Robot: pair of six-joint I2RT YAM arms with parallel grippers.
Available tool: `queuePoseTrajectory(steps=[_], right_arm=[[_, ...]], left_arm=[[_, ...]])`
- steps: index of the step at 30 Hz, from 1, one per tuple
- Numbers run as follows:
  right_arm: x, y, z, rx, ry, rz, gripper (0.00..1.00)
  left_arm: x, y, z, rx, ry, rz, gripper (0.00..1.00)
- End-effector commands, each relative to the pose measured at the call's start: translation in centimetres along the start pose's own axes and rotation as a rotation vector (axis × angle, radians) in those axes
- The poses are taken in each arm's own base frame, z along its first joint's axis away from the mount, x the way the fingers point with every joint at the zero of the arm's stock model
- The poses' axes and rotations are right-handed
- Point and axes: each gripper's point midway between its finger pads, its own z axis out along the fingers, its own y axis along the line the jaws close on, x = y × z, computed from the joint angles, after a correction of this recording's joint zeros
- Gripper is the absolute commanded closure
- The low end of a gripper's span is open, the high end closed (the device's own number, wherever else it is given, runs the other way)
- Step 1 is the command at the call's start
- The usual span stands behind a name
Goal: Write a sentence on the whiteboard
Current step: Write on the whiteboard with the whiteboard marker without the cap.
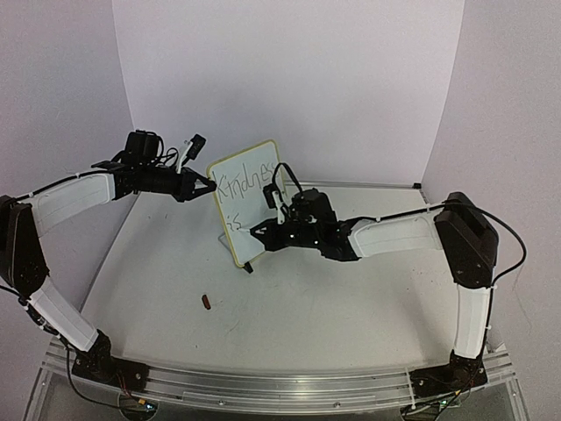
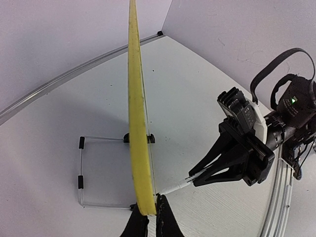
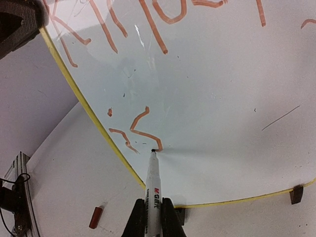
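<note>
The whiteboard stands tilted on the table, yellow frame, with the sentence reading "Kindnes" above "is". My left gripper is shut on the board's left edge; in the left wrist view the fingers pinch the yellow frame. My right gripper is shut on a white marker. The marker tip touches the board at the end of the "s" of "is". The strokes look orange-red in the right wrist view.
A small red marker cap lies on the table in front of the board, also in the right wrist view. A wire stand props the board from behind. White walls enclose the table; a metal rail runs along its near edge.
</note>
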Motion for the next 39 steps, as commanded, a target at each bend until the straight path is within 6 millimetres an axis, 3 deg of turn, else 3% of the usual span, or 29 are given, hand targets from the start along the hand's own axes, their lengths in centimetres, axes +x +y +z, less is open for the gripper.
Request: queuePoseTrajectory(steps=[1, 8, 14, 19, 23, 29, 34, 39], right_arm=[[-1.4, 1.6, -0.5, -0.082, -0.045, -0.016, 1.0], [-3.4, 2.8, -3.7, -0.103, -0.117, -0.018, 1.0], [-4.1, 3.5, -6.3, -0.107, -0.132, -0.025, 1.0], [-3.7, 3.0, -7.8, -0.102, -0.103, -0.031, 1.0], [-3.7, 1.3, -8.6, -0.144, -0.077, 0.025, 1.0], [-3.8, -0.4, -8.4, -0.205, -0.039, 0.047, 1.0], [-4.1, -1.9, -7.1, -0.175, -0.03, 0.039, 1.0], [-4.7, -2.2, -5.6, -0.178, -0.031, 0.028, 1.0]], left_arm=[[1.1, 0.2, 0.6, -0.006, 0.049, 0.001, 1.0], [1.1, 0.1, 0.5, -0.006, 0.049, 0.001, 1.0], [1.2, 0.1, 0.5, -0.005, 0.05, -0.001, 1.0], [1.0, -0.1, 0.3, -0.004, 0.043, 0.004, 1.0], [1.0, -0.2, 0.2, -0.005, 0.042, 0.004, 1.0], [1.0, -0.2, 0.2, -0.006, 0.044, 0.004, 1.0], [1.0, -0.2, 0.1, -0.011, 0.043, 0.008, 1.0], [0.9, -0.3, 0.0, -0.005, 0.042, 0.008, 1.0]])
